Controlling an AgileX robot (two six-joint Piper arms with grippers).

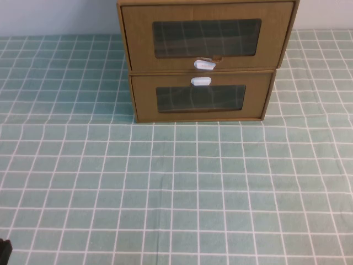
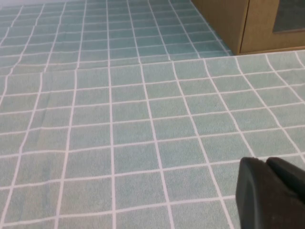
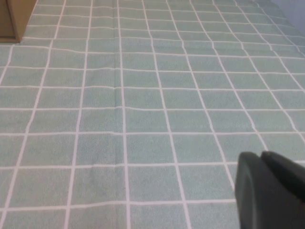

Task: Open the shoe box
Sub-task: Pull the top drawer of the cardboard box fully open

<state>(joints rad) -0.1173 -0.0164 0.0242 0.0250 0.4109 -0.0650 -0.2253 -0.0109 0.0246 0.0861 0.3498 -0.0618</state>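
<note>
Two brown cardboard shoe boxes stand stacked at the far side of the table, the upper box [image 1: 207,36] on the lower box [image 1: 201,99]. Each front has a dark window and a small white handle: the upper handle [image 1: 204,64] and the lower handle [image 1: 201,81]. Both fronts look closed. My left gripper [image 2: 264,162] hangs low over the cloth near the front left, shut and holding nothing, with a box corner [image 2: 238,24] far ahead of it. My right gripper [image 3: 259,156] is likewise shut and holding nothing, far from the box edge [image 3: 12,16]. Only a dark bit of the left arm [image 1: 3,251] shows in the high view.
A green cloth with a white grid [image 1: 176,187] covers the table from the boxes to the near edge. A pale wall [image 1: 55,16] rises behind the boxes.
</note>
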